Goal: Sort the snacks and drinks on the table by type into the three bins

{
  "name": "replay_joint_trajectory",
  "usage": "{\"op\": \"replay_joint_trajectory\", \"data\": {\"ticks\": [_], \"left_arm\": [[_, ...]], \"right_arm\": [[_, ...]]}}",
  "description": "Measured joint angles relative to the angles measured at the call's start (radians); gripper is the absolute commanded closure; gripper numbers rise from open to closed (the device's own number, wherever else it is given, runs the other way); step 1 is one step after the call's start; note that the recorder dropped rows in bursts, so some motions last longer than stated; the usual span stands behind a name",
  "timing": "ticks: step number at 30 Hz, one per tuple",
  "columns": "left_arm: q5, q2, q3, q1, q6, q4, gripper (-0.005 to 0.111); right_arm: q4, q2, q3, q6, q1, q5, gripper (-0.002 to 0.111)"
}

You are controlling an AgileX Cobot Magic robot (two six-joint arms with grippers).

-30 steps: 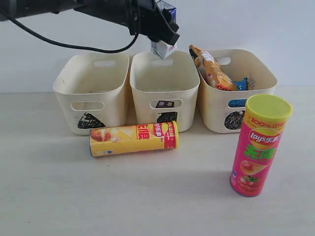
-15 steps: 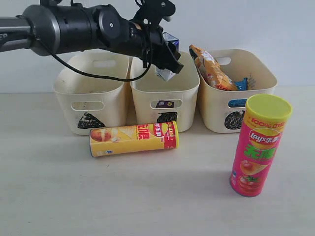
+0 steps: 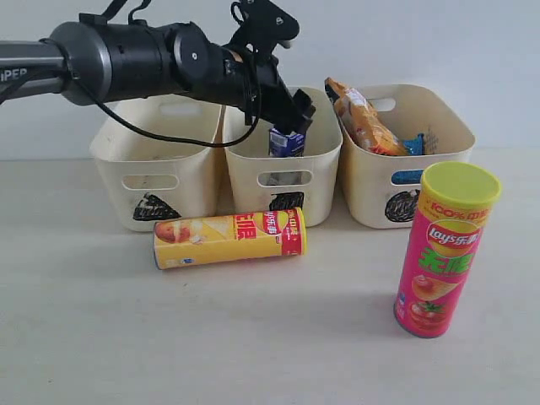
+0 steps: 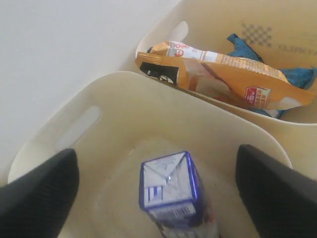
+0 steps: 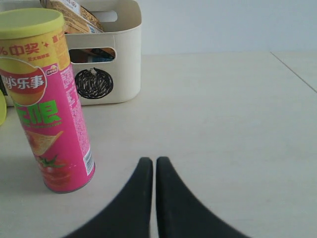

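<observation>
Plain white wall behind a pale tabletop (soft, even light)

We see the left gripper over the middle bin, the carton in it. The yellow tube lies nearer; the pink tube stands at the right.

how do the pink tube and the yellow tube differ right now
The pink tube stands upright; the yellow tube lies on its side. The pink tube has a yellow-green lid; the yellow tube has a red band at one end. Both rest on the table, not yet sorted.
</observation>
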Motion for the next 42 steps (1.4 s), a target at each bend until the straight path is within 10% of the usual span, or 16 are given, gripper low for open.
{"op": "replay_joint_trajectory", "data": {"ticks": [4,7,22,42], "left_arm": [[0.016,-0.01,0.0,0.0,0.0,0.0,0.045],[0.102,-0.06,0.0,0.0,-0.006,0.024,0.1],[0.483,-0.227,0.017,0.0,-0.448,0.433,0.102],[0.481,-0.564,0.377,0.0,-0.648,0.515,0.102]], "right_arm": [[0.0,0.0,0.0,0.0,0.0,0.0,0.108],[0.0,0.0,0.0,0.0,0.0,0.0,0.108],[0.0,0.0,0.0,0.0,0.0,0.0,0.108],[0.0,0.0,0.0,0.0,0.0,0.0,0.108]]}}
